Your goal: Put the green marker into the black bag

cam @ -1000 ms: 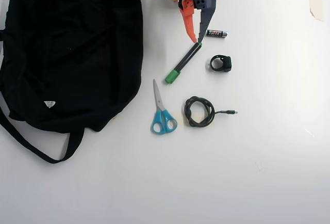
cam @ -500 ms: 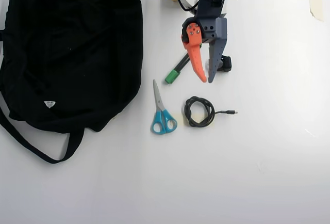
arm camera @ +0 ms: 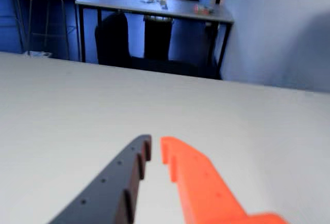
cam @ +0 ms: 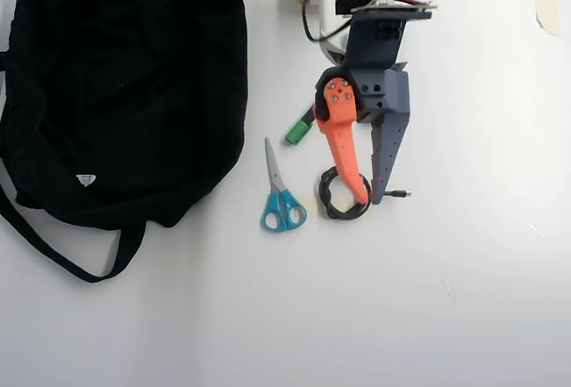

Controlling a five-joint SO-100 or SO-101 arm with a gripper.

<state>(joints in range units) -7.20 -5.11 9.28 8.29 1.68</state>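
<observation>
A: Table (cam: 464, 298) plain white, matte, bare over the near quarter in the overhead view. Beyond its far edge in the wrist view, a dim blue room with a second desk (arm camera: 154, 4) and a dark chair (arm camera: 111, 38).

B: And the tool (cam: 370, 201)?

A: Nearly closed, only a thin gap between the orange finger and the dark one, tips close together in both views. Nothing gripped. Poised over the coiled black cable (cam: 339, 198), tips at its right side; not touching it.

B: Green marker (cam: 298, 131)?

A: Flat on the table, green cap end showing left of the arm, barrel hidden beneath it. Just above the blue-handled scissors (cam: 281, 193).

B: Black bag (cam: 116, 84)?

A: Spread over the far left corner of the table, strap trailing toward the left edge, apart from the marker.

B: Open room?

A: Plenty toward the near edge and the right edge. Strip of tape (cam: 547, 8) by the far right corner.
</observation>
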